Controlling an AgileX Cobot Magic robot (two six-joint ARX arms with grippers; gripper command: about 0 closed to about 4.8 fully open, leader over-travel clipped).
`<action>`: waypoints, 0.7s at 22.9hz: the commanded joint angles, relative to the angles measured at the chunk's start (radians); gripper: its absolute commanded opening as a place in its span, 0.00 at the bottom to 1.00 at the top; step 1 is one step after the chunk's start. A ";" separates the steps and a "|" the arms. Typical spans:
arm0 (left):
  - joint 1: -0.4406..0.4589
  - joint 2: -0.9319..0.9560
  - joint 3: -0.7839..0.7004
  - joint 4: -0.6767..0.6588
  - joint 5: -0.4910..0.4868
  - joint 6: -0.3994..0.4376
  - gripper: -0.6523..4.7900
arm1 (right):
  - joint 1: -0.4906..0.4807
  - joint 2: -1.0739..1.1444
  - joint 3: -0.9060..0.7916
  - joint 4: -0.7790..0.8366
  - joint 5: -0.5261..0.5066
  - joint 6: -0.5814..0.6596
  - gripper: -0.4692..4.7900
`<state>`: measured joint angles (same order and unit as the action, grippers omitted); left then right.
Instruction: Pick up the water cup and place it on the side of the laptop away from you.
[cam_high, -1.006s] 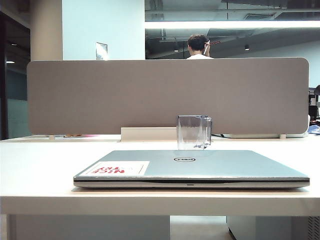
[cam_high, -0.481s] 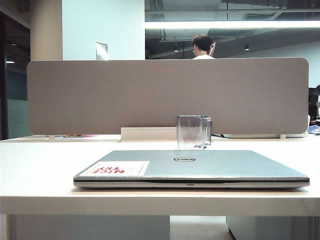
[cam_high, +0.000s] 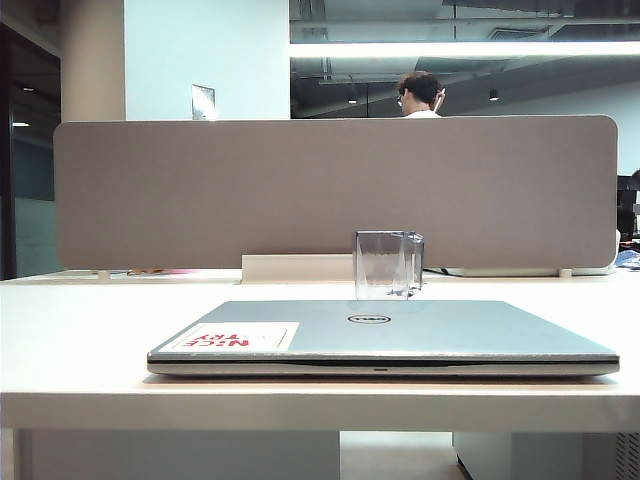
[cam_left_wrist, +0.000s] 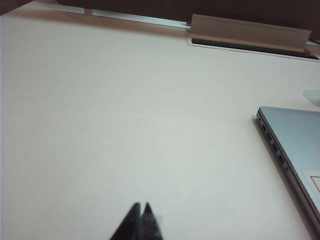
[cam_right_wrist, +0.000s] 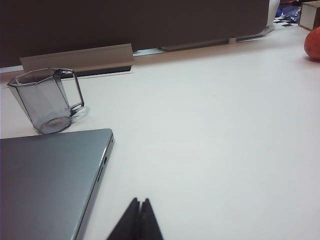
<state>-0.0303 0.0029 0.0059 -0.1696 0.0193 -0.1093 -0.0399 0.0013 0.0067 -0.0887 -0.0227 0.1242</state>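
The water cup (cam_high: 388, 264), a clear grey-blue faceted tumbler with a handle, stands upright on the white table just behind the closed silver laptop (cam_high: 400, 335), on its far side. The right wrist view shows the same water cup (cam_right_wrist: 45, 100) beyond the corner of the laptop (cam_right_wrist: 47, 180). My right gripper (cam_right_wrist: 140, 201) hovers shut and empty over bare table beside the laptop, well short of the cup. My left gripper (cam_left_wrist: 141, 205) is shut and empty over the table on the other side of the laptop (cam_left_wrist: 295, 145). Neither gripper shows in the exterior view.
A grey partition (cam_high: 335, 190) runs along the back of the table, with a white cable-tray flap (cam_high: 297, 267) at its foot. An orange round object (cam_right_wrist: 313, 43) sits at the far edge in the right wrist view. A person (cam_high: 420, 92) stands behind the partition.
The person behind the partition has moved to the right. The cup and the laptop have not moved.
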 joint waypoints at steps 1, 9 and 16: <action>0.001 0.001 0.002 -0.015 0.000 0.006 0.11 | 0.000 -0.002 -0.006 0.010 0.002 0.003 0.08; 0.002 0.001 0.002 -0.001 -0.026 0.052 0.11 | 0.000 -0.002 -0.006 0.010 0.002 0.003 0.08; 0.001 0.001 0.002 -0.002 -0.016 0.050 0.11 | 0.000 -0.002 -0.006 0.010 0.002 0.003 0.08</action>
<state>-0.0299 0.0029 0.0059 -0.1684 -0.0002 -0.0635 -0.0399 0.0013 0.0067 -0.0887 -0.0227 0.1242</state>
